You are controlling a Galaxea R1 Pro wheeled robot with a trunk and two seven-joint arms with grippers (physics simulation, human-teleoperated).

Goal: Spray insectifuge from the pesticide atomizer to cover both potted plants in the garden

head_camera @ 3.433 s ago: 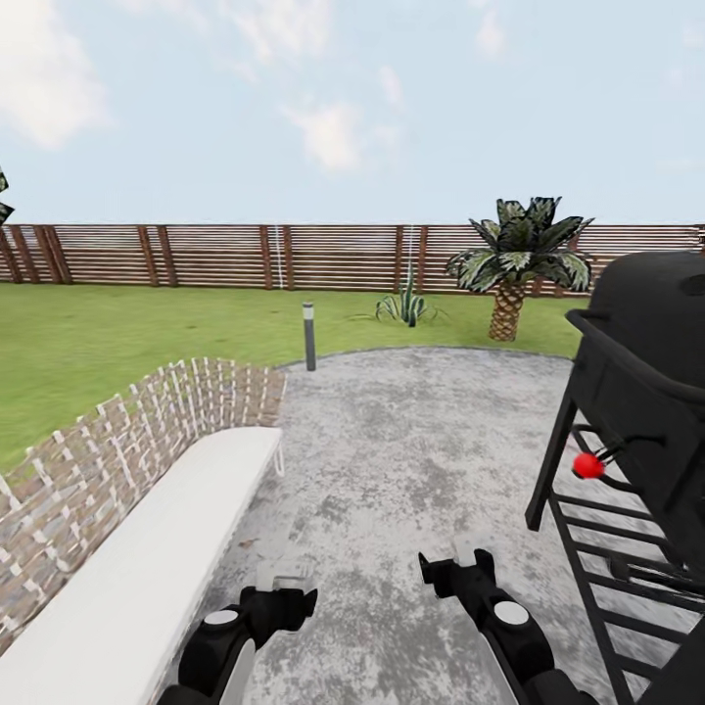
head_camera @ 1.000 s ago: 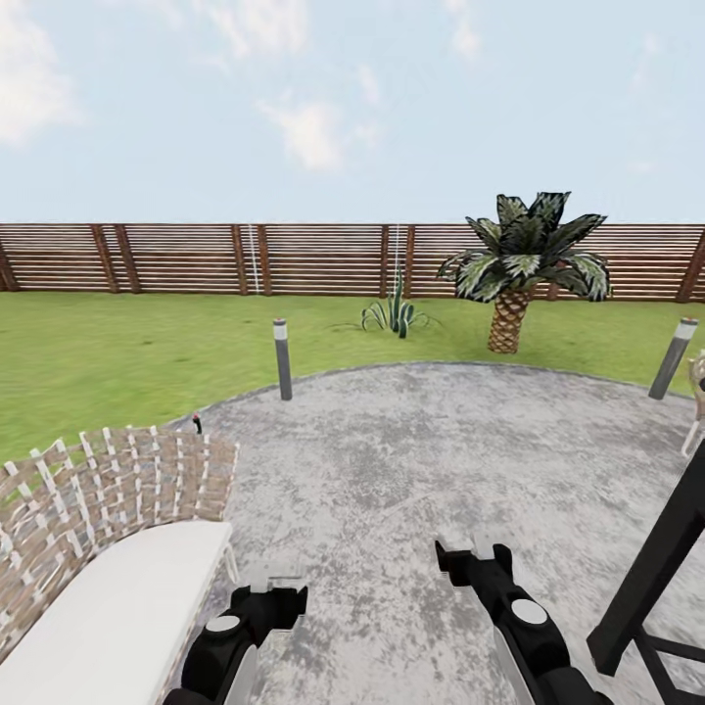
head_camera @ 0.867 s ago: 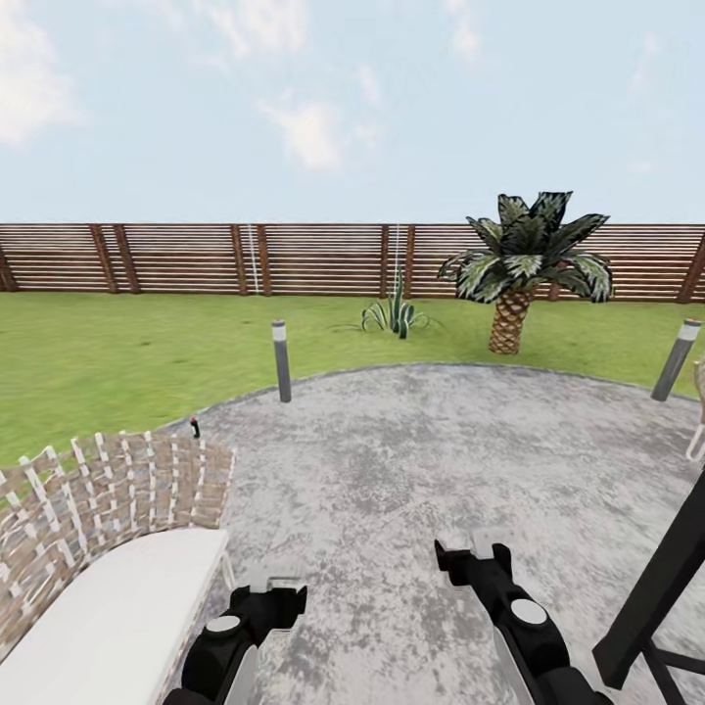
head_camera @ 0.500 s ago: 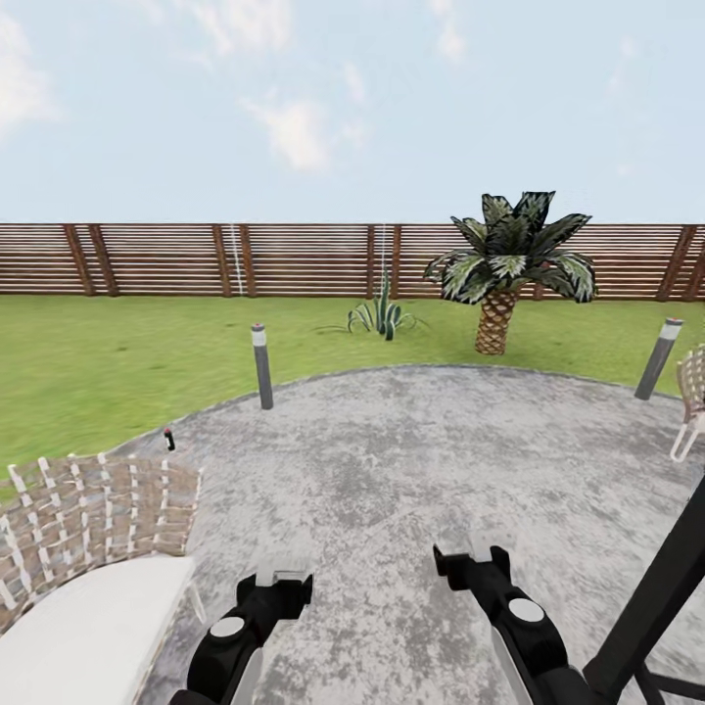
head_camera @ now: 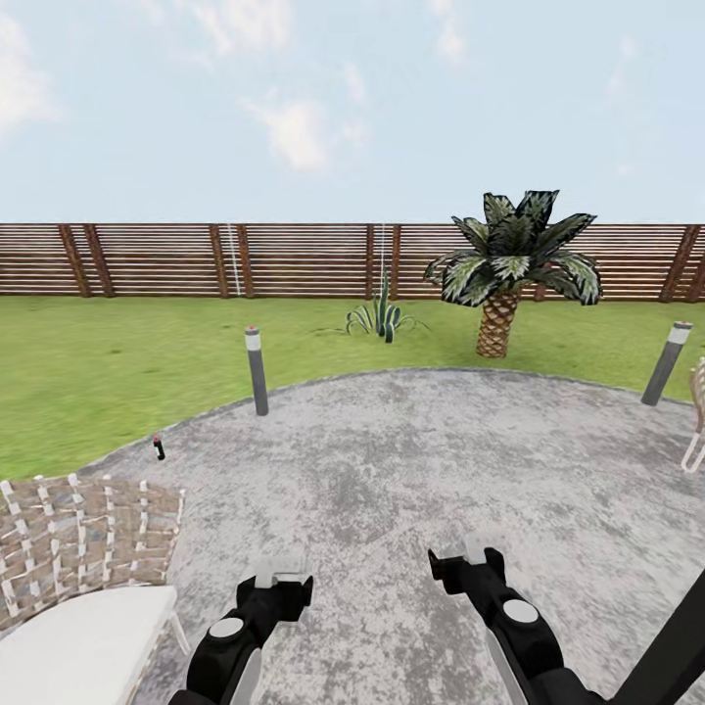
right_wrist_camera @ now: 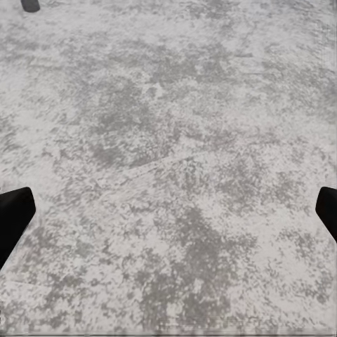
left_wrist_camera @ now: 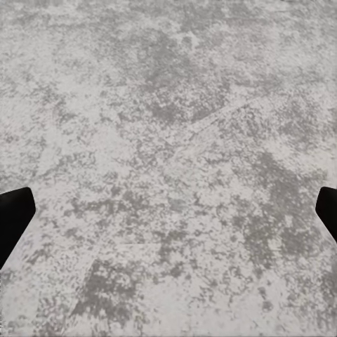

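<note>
The pesticide atomizer (head_camera: 157, 447) is a tiny dark bottle with a red dot on top. It stands far off at the left rim of the grey patio (head_camera: 411, 460), where the paving meets the lawn. Low in the head view, my left gripper (head_camera: 282, 569) and right gripper (head_camera: 468, 555) both hang over the paving, open and holding nothing. In the left wrist view the dark fingertips (left_wrist_camera: 14, 217) sit wide apart over bare paving. The right wrist view shows its fingertips (right_wrist_camera: 14, 214) just as wide. The two potted plants are out of view.
A wicker seat (head_camera: 83, 534) with a white cushion (head_camera: 78, 641) stands at the near left. Grey bollard lamps (head_camera: 257, 370) (head_camera: 666, 362) line the patio rim. A palm (head_camera: 509, 269), a striped agave (head_camera: 378, 318) and a brown fence (head_camera: 196, 259) lie beyond. A black strut (head_camera: 676, 641) crosses the bottom right.
The camera has moved on, so the black grill has left the right side and the wicker seat has slid low left. The atomizer has come into sight. Both grippers stay open.
</note>
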